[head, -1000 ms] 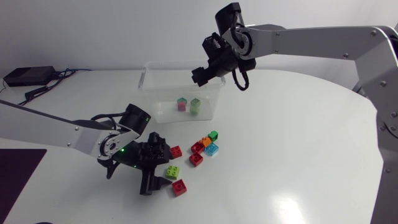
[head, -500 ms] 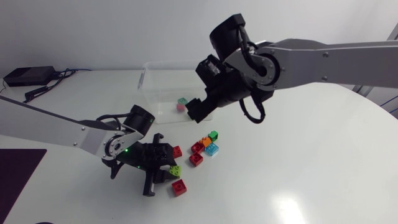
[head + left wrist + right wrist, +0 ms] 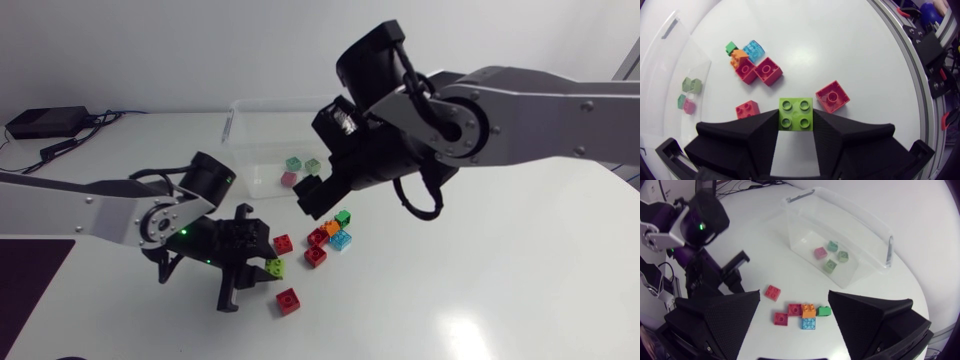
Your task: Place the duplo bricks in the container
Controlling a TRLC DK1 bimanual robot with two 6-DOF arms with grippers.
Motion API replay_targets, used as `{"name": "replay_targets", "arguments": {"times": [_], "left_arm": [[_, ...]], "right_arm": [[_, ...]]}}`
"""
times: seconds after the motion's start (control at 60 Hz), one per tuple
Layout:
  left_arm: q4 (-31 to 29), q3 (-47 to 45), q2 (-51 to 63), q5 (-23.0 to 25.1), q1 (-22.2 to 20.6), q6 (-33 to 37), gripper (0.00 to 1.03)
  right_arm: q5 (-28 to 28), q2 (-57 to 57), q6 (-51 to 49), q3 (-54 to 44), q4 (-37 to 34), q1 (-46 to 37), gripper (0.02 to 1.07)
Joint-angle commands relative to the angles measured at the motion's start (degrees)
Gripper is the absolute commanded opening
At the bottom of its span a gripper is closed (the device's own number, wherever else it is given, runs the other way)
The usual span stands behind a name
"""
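Left wrist view: left pincer (image 3: 796,120) clamped on lime brick (image 3: 796,113), red brick (image 3: 832,96) just beside. Right pincer (image 3: 794,297): spread wide, empty, above loose bricks (image 3: 809,314) on table (image 3: 840,40). Container (image 3: 888,250): clear, holding several small bricks (image 3: 820,253).

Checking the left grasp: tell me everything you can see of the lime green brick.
The lime green brick is a square two-by-two Duplo piece of glossy plastic, four round studs up. It sits between the left gripper's fingertips, both fingers pressing opposite sides. No other brick touches it; whether it rests on the table is unclear.
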Motion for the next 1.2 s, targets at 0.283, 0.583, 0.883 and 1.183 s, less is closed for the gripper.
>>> {"name": "replay_targets", "arguments": {"times": [0.283,0.583,0.883,1.183], "left_arm": [[-7.4,14.5,-11.04,2.62,8.6,-6.25,0.31],[3.68,25.04,-4.18,2.97,12.73,-19.61,0.31],[8.6,33.92,8.21,0.6,13.78,-25.15,0.33],[10.45,39.63,15.33,-2.12,13.52,-27.61,0.64]], "right_arm": [[0.09,6.3,4.99,-4.01,-3.04,5.52,1.01],[-0.17,13.95,7.8,-1.38,-5.24,9.04,1.01],[-1.84,17.64,10.0,1.88,-7.7,11.06,1.02],[-3.77,20.71,12.02,3.11,-9.64,12.47,1.02]]}}
